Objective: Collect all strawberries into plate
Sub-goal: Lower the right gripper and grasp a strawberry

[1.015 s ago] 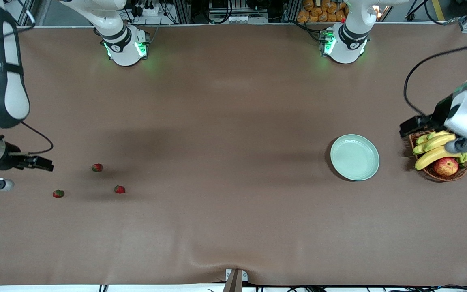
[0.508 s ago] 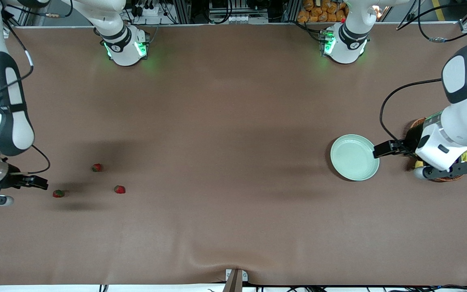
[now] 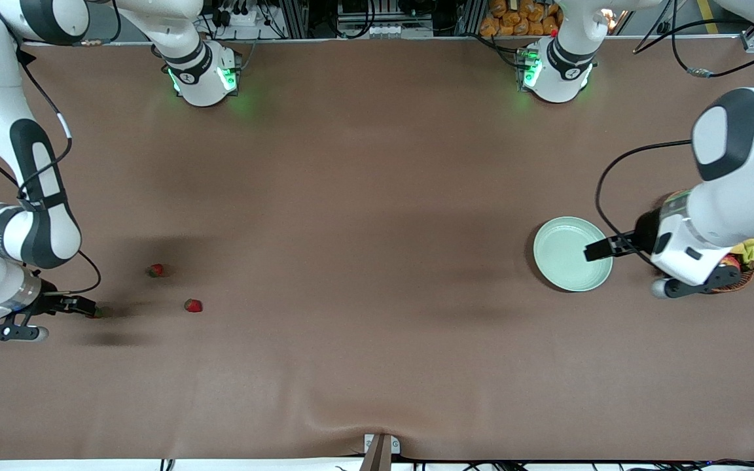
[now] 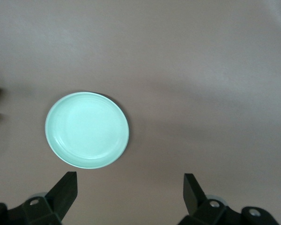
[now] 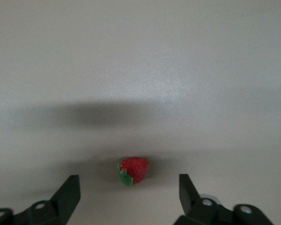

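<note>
A matte brown surface [image 3: 364,216] carries a round, glossy mint plate [image 3: 567,255], its raised rim under the wide-open, empty left hand [image 3: 592,252]. Well apart from the plate lie 3 bumpy red strawberries [image 3: 192,305]; the right hand [image 5: 126,194] stands open above 1, gripping nothing.

Front camera: high, facing both bases, whole table [image 3: 364,196]. Wrist cameras look down, close: left shares plate [image 4: 86,130], right shares one strawberry [image 5: 133,170].
</note>
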`<state>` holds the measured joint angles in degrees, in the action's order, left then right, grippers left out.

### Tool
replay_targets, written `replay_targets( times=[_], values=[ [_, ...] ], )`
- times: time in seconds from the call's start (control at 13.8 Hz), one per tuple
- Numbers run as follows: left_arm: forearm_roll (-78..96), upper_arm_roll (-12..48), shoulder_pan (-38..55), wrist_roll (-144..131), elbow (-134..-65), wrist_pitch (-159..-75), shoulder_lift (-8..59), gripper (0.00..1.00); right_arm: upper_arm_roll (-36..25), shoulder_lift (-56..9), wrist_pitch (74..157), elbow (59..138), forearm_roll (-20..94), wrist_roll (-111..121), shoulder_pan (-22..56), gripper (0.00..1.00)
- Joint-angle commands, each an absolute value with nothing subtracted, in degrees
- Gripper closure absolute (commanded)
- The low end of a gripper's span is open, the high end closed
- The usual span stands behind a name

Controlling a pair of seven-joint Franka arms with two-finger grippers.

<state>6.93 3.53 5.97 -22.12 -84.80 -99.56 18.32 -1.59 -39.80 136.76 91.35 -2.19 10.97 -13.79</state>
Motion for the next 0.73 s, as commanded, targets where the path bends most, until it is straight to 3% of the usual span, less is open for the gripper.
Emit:
replay_targets(
  times=[0.0, 0.36, 0.65],
  values=[
    [7.82, 3.34, 7.82, -26.10, -83.85, -100.02, 18.89, 0.00, -0.70, -41.48, 136.93, 89.65, -1.67, 12.22, -14.77, 0.16],
    [7.21, 3.25, 8.52, -26.28, -84.29, -100.20, 19.69, 0.00, -0.70, -42.63, 138.60, 90.09, -1.67, 12.39, -14.77, 0.17],
    [6.94, 3.16, 9.93, -30.57, -84.73, -100.55, 19.69, 0.00, -0.79, -43.86, 138.78, 90.26, -1.67, 14.50, -15.03, 0.31]
  ],
)
